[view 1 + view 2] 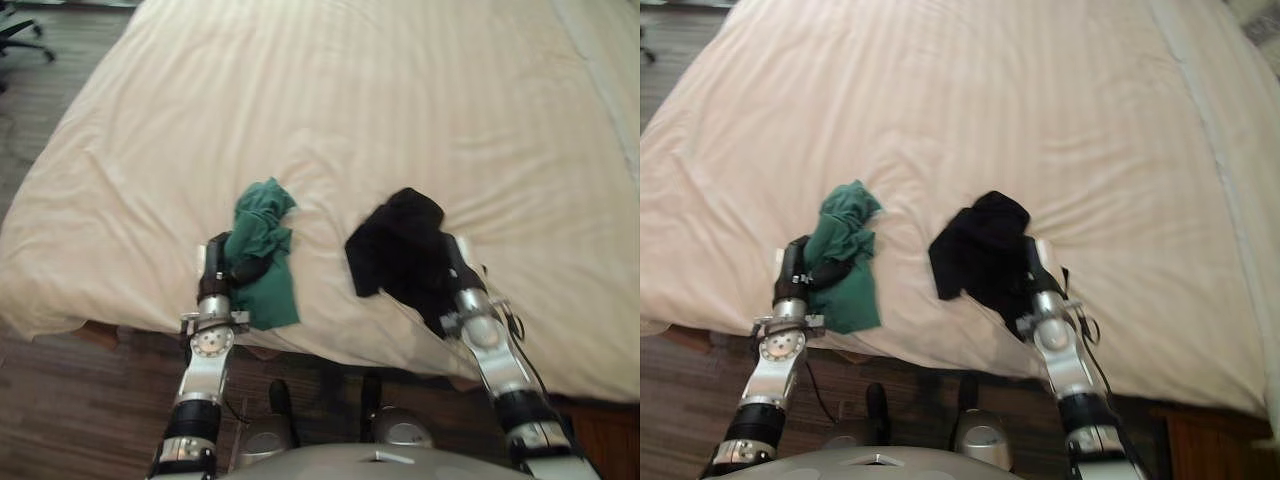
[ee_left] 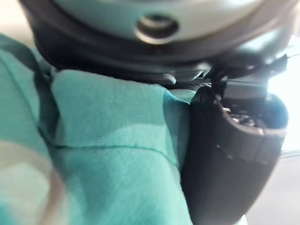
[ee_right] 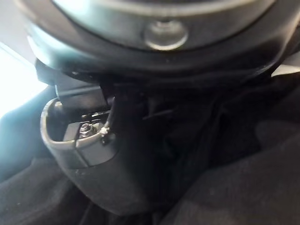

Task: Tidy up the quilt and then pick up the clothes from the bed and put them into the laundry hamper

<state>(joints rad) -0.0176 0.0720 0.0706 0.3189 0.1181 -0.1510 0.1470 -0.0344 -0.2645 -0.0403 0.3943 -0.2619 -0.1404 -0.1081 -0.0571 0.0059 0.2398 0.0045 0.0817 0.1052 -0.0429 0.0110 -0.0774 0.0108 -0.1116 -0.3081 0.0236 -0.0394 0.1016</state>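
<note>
The green cloth [image 1: 266,235] lies at the near edge of the quilt [image 1: 350,100], to the left. The left hand [image 1: 217,265] clamps it, thumb curled over. Just right of it, the black cloth [image 1: 398,240] lies in the right hand's grip.

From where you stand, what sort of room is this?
Probably a bedroom: a wide cream-quilted bed, a green garment and a black garment lying near its front edge, and wood floor beside it.
</note>
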